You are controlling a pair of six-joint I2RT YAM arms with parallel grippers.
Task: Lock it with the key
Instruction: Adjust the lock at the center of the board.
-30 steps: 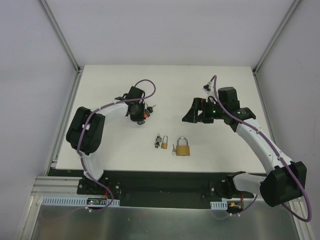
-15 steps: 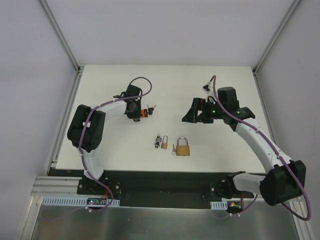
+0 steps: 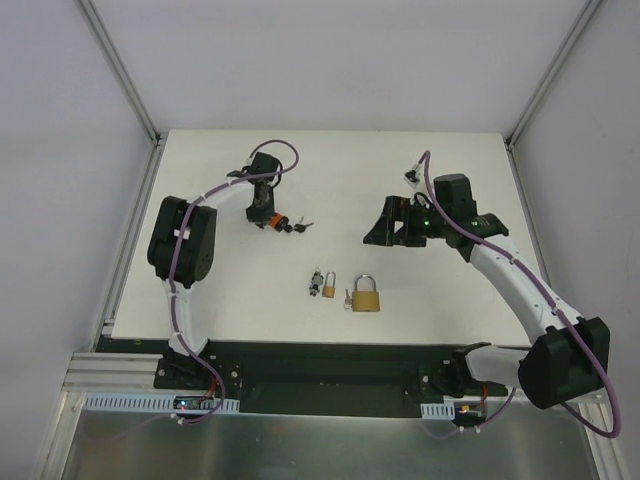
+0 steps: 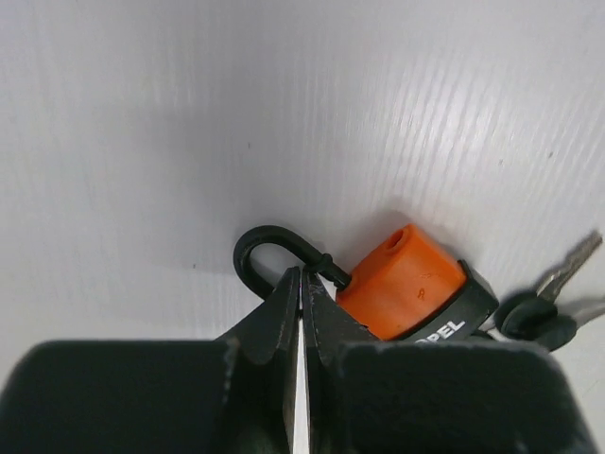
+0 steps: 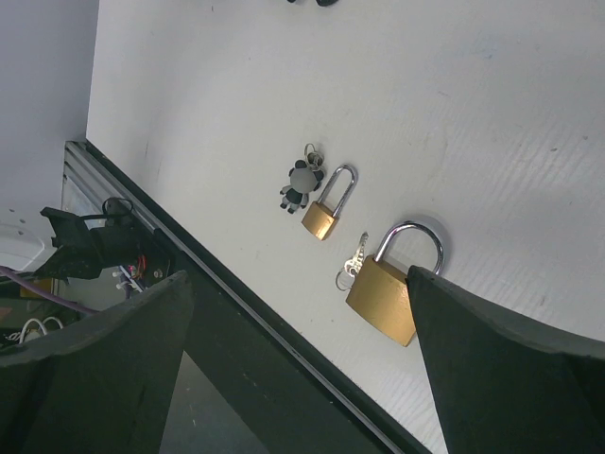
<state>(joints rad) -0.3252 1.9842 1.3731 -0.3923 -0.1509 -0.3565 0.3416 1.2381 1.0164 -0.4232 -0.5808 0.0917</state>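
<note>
An orange and black padlock (image 3: pixel 274 222) with a black shackle lies on the white table, its bunch of black-headed keys (image 3: pixel 300 226) at its right end. My left gripper (image 3: pixel 263 214) is right at it. In the left wrist view the jaws are pressed together, the left gripper (image 4: pixel 302 277) tip touching the shackle (image 4: pixel 257 244) beside the orange body (image 4: pixel 405 284); the keys (image 4: pixel 556 305) lie at the right edge. My right gripper (image 3: pixel 386 232) hovers open and empty right of centre; in its wrist view the right gripper (image 5: pixel 298 276) frames the brass locks below.
A small brass padlock (image 3: pixel 327 289) with a key charm (image 3: pixel 316 279) and a large brass padlock (image 3: pixel 366 297) with a small key (image 3: pixel 348 298) lie near the front middle. They also show in the right wrist view: small (image 5: pixel 321 219), large (image 5: pixel 383 298). The table's front edge (image 5: pixel 217 274) runs below them.
My left gripper has swung back and to the left, turning over the orange padlock, which has shifted slightly left; its keys now show clear of the gripper. The right arm has not moved.
</note>
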